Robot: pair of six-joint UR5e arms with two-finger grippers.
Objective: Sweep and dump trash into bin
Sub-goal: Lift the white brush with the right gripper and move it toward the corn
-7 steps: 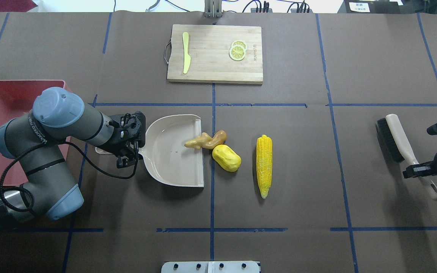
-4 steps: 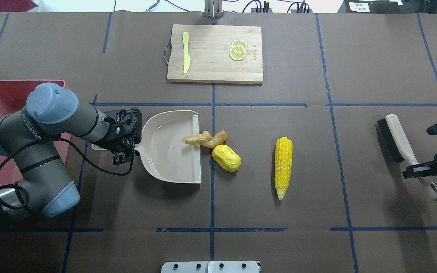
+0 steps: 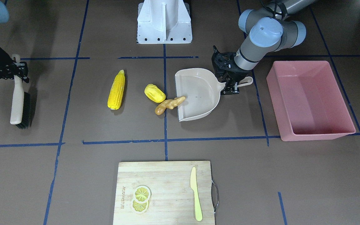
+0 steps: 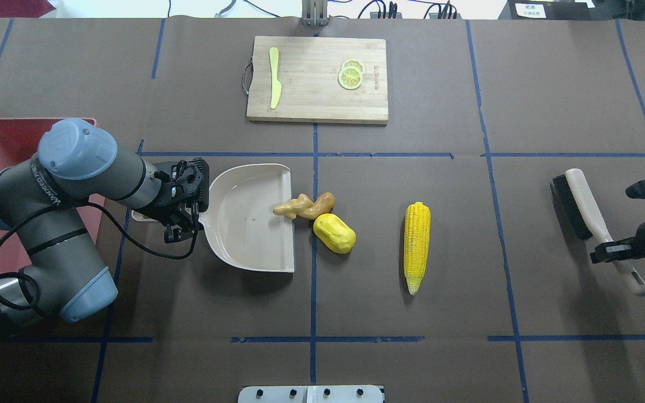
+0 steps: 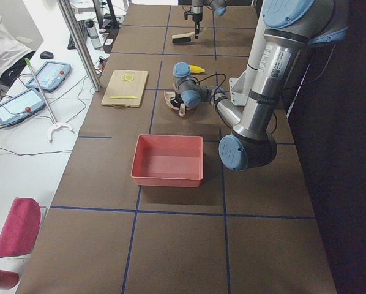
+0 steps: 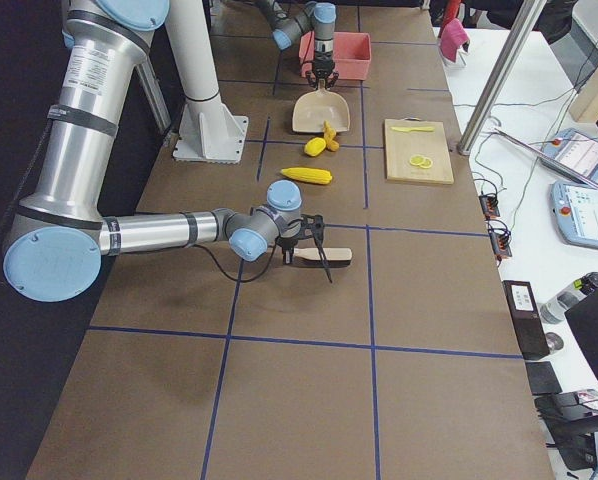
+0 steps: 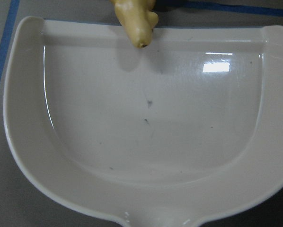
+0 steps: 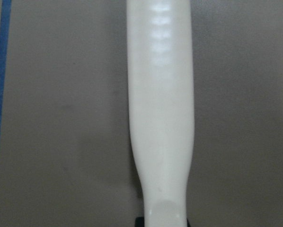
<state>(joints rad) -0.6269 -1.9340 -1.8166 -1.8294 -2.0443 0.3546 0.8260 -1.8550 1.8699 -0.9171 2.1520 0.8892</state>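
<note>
While the left end effector (image 4: pixel 181 219) is kept closed on the handle of the dustpan (image 4: pixel 244 224), the pan has been drawn a little back and toward the bin side compared with a second ago. Its open lip is now placed under one end of the ginger root (image 4: pixel 303 206); the other end is left on the surface. The potato-like piece (image 4: pixel 333 233) is found just beside the ginger, outside the pan; whether the two touch cannot be told. The corn cob (image 4: pixel 416 246) was displaced well away from the pan during the last second and has since stayed between the pan and the brush (image 4: pixel 583 196). The brush handle is clamped by the right end effector (image 4: pixel 608 252), which has been shifted only slightly. It is judged that a longer sweep will be needed for the corn, and that nothing has yet been dumped: the bin (image 3: pixel 319 135) is seen with no trash in it.

In the overhead view the bin is partly covered by the left arm. The finger contact on the pan handle is hard to make out. In the right wrist view only the brush handle is shown; the bristles are cut off.
</note>
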